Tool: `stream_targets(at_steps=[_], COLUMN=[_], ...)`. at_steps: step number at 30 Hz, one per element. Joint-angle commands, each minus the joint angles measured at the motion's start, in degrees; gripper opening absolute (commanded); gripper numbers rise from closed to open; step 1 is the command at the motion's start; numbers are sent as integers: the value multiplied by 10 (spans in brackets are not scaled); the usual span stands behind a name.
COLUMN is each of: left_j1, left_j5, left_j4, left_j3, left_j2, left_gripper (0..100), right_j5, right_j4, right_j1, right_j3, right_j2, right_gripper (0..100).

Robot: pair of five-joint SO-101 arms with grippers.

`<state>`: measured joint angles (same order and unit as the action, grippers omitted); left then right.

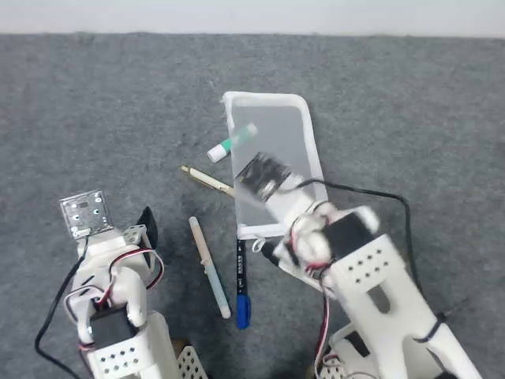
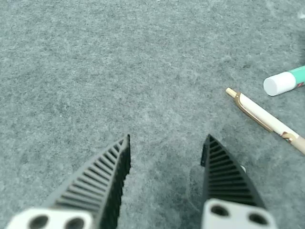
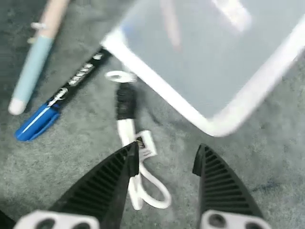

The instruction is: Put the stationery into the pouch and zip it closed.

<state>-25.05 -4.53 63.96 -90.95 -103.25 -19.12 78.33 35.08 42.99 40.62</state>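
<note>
**Ana:** Grey felt covers the counter (image 1: 95, 103). How do the fingers stand?

**Ben:** Both pairs are partly open and hold nothing. The left fingers (image 2: 109, 179) hang over bare felt, well apart from the pouch (image 1: 272, 150). The right fingers (image 3: 112, 179) sit just off the pouch's corner, with the loop of the zip cord (image 3: 125, 119) lying between them.

**Ana:** And the count?

**Ben:** One pouch and four pieces. A green tube (image 1: 231, 144) lies across the pouch's edge. A beige pen (image 1: 207, 179) has its tip at that edge. A pale blue pen (image 1: 209, 268) and a marker (image 1: 242, 284) lie beside the pouch's zip end.
</note>
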Motion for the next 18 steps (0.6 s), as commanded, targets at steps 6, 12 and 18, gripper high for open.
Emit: stream_targets(at_steps=[6,12,18], left_j1=[-3,-3,-3], left_j5=[-5,-5,-5], left_j4=[-10,-10,-10], left_j3=[20,20,20], left_j2=[-14,-14,-14], left_gripper=[231,231,231], right_j5=[-3,-3,-3], right_j4=[-124,-199,-232], right_j1=[82,83,83], right_j3=[87,133,150], right_j2=[24,23,23], right_gripper=[170,171,173])
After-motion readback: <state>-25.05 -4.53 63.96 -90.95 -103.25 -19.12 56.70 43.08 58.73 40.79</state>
